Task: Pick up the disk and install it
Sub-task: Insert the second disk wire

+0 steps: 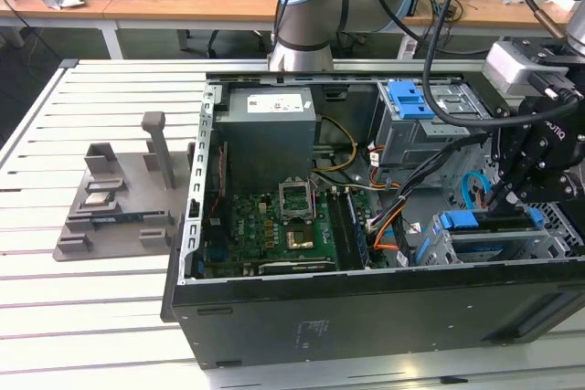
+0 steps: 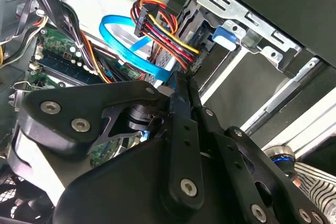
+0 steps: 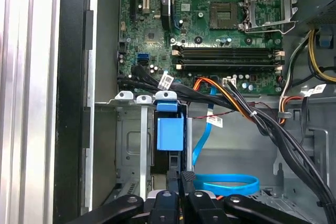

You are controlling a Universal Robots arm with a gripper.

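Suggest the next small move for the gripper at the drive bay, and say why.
Probably a short, straight push of the disk deeper into the drive bay. In the first wrist view its blue carrier sits edge-on in the bay's slot, with the gripper directly behind it and in line. I cannot tell whether it is fully seated. The blue cable lies close beside it, so go gently.

The exterior view looked down from above at the open computer case (image 1: 366,226) on the slatted table (image 1: 91,317). Both wrist views sat close inside it, sharing the blue cable (image 2: 126,45) (image 3: 226,184) and motherboard (image 3: 220,30).
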